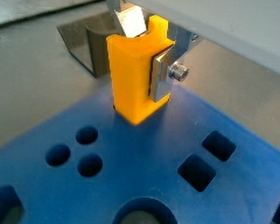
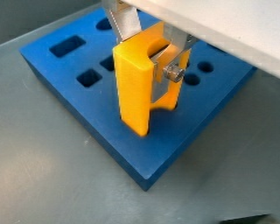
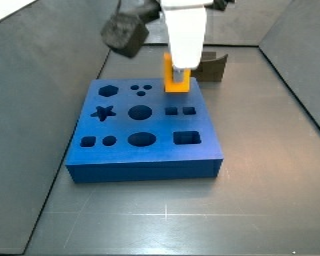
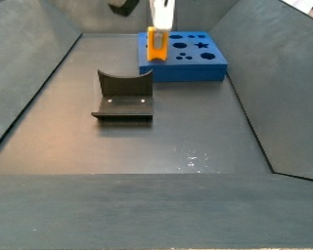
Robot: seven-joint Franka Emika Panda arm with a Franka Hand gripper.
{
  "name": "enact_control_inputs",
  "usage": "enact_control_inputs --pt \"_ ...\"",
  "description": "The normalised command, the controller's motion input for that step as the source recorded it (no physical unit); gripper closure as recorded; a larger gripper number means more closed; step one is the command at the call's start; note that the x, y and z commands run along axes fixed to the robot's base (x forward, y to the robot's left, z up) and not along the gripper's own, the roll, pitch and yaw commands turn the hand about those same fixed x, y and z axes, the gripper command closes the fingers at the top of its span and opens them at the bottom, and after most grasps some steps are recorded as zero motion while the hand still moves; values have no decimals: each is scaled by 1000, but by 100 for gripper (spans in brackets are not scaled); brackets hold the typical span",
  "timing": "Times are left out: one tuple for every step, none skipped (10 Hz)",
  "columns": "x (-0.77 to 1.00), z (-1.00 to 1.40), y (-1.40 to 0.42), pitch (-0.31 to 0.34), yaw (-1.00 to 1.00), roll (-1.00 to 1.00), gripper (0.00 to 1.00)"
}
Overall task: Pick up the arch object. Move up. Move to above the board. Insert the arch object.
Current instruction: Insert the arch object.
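The arch object (image 1: 139, 77) is clamped upright in the gripper (image 1: 145, 54), its lower end in its hole near the board (image 3: 143, 135) edge. Pickup and lift appear done; finishing the insertion is left.

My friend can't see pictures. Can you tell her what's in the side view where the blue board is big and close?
The gripper hangs over the back edge of the board, its fingers shut on the arch object, a small orange block held upright. The board's top has star, round and square holes, and the dark fixture stands behind it.
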Motion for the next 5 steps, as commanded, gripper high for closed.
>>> enact_control_inputs --pt "223 -846 -163 -24 0 23 100" --pt "243 -651 -97 -23 -46 0 100" --pt "91 -140 0 -73 -109 -94 100" --pt "0 0 0 -6 0 -6 100" --pt "0 0 0 0 0 0 100"
